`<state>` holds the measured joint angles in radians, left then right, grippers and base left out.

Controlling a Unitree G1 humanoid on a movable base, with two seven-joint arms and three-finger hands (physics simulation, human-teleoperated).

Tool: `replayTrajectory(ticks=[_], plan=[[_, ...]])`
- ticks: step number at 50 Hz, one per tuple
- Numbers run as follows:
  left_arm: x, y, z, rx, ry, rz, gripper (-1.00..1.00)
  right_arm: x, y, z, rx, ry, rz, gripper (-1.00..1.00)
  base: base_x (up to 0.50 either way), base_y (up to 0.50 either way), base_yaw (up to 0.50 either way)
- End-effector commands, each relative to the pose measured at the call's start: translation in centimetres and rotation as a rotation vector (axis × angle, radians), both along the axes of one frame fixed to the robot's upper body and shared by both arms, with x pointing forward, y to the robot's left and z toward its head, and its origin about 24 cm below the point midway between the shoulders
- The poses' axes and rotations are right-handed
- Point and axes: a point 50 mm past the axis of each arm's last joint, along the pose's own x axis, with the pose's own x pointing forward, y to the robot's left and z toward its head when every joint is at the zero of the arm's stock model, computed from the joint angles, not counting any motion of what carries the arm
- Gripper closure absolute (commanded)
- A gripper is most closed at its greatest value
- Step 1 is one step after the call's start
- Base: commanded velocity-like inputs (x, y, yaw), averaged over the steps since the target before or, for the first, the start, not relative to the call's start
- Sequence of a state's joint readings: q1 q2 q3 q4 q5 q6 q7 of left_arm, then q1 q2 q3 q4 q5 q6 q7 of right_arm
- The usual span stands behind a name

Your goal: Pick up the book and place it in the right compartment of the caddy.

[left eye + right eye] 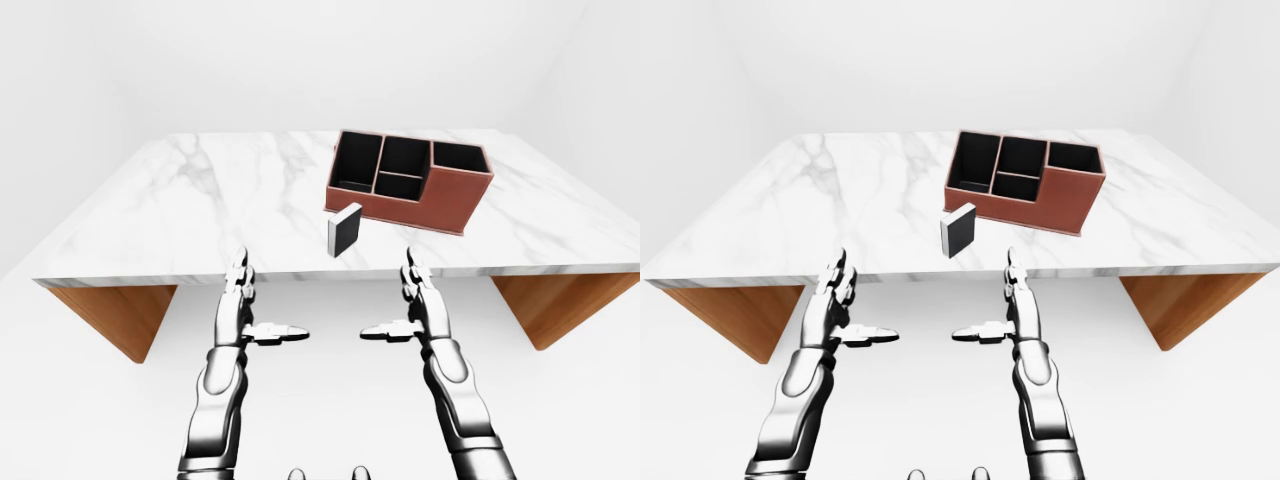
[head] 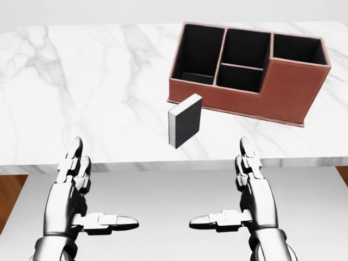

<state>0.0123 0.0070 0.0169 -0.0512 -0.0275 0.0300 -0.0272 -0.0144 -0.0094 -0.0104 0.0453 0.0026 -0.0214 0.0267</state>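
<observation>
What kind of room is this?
Probably a pretend computer-made room, set up like a desk: plain white walls, one marble table, a brown caddy and a small book.

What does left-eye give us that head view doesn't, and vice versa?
Left-eye only: the whole marble table with both far corners, its wooden legs, the white walls, and the forearms down to the bottom edge.

Head only: a closer look into the caddy's compartments, all empty, and the book's pale page edge.

Both: the book standing upright on the table just left of and below the caddy, apart from it, with the left hand and right hand open below the table edge, touching nothing.
</observation>
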Motion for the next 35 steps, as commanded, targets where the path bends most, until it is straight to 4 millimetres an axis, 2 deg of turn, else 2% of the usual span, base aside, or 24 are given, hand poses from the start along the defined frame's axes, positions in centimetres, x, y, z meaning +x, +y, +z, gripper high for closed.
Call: replayTrajectory(ticks=[1, 8, 12, 26, 27, 29, 35], plan=[[-0.7, 0.4, 1.3, -0.039, -0.026, -0.03, -1.0, 0.7, -0.4, -1.8, -0.022, 0.047, 0.041, -1.0, 0.0, 0.0, 0.0], [-0.7, -0.3, 1.9, -0.045, -0.05, -0.06, -1.0, 0.4, 0.0, -1.7, -0.047, 0.038, 0.056, -1.0, 0.0, 0.0, 0.0], [-0.5, 0.2, 2.5, -0.042, -0.076, -0.028, -1.0, 0.3, 0.2, -1.4, -0.051, 0.025, 0.062, -1.0, 0.0, 0.0, 0.0], [-0.1, -0.2, 2.7, -0.027, -0.082, -0.027, -1.0, 0.3, 0.9, -1.0, -0.088, 0.007, 0.083, -1.0, 0.0, 0.0, 0.0], [0.0, -0.4, 2.6, -0.028, -0.079, -0.031, -1.0, 0.2, 1.1, 0.9, -0.095, -0.069, 0.09, -1.0, 0.0, 0.0, 0.0], [0.2, -0.5, 2.7, -0.033, -0.084, -0.036, -1.0, 0.3, 1.3, 1.4, -0.102, -0.071, 0.098, -1.0, 0.0, 0.0, 0.0], [0.2, -1.1, 2.7, -0.037, -0.08, -0.046, -1.0, 0.7, 1.6, 0.6, -0.105, -0.061, 0.113, -1.0, 0.0, 0.0, 0.0]])
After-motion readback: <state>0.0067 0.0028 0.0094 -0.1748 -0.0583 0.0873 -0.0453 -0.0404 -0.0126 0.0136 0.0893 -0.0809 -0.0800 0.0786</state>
